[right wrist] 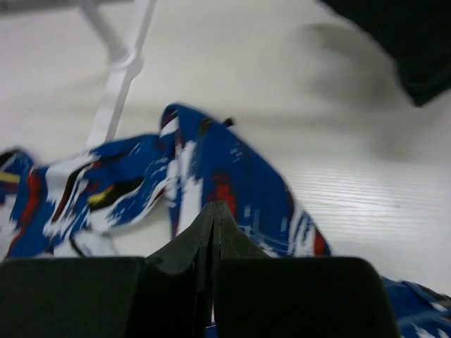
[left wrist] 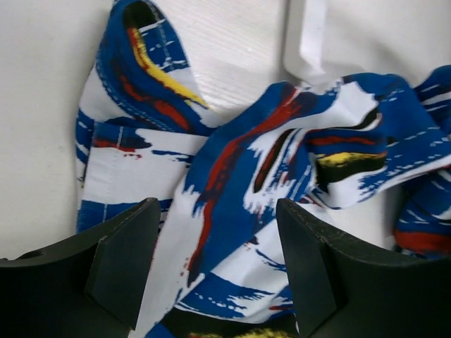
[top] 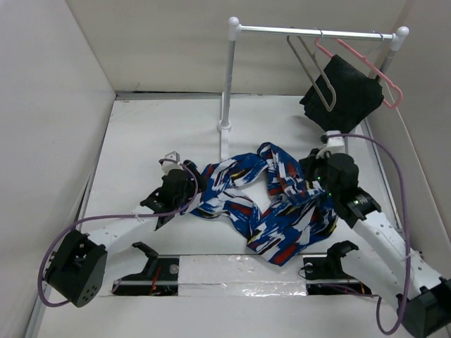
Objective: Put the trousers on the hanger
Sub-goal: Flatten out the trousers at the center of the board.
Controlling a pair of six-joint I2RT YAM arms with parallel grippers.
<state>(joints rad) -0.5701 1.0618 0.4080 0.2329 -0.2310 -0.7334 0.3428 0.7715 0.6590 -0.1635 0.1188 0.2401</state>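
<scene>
- Trousers (top: 262,203) with a blue, white, red and black print lie crumpled on the white counter (top: 141,141), spread between the two arms and just in front of the foot of the white rack (top: 227,84).
- Left end effector (top: 184,184) sits at the left end of the trousers. In the left wrist view it (left wrist: 211,271) is released, its two black fingers (left wrist: 120,260) spread wide apart with printed fabric lying in the gap between them.
- Right end effector (top: 315,167) sits at the right end of the trousers. In the right wrist view it (right wrist: 213,229) is clenched, fingertips pressed together with only a thin seam showing, well above the fabric; whether any cloth is pinched cannot be told.
- Wire hanger (top: 315,70), grey and thin, hangs by its hook from the rack's rail (top: 282,30), well apart from the trousers.
- Pink hanger (top: 366,67) hangs beside it on the same rail and carries a black cloth (top: 345,91).
</scene>
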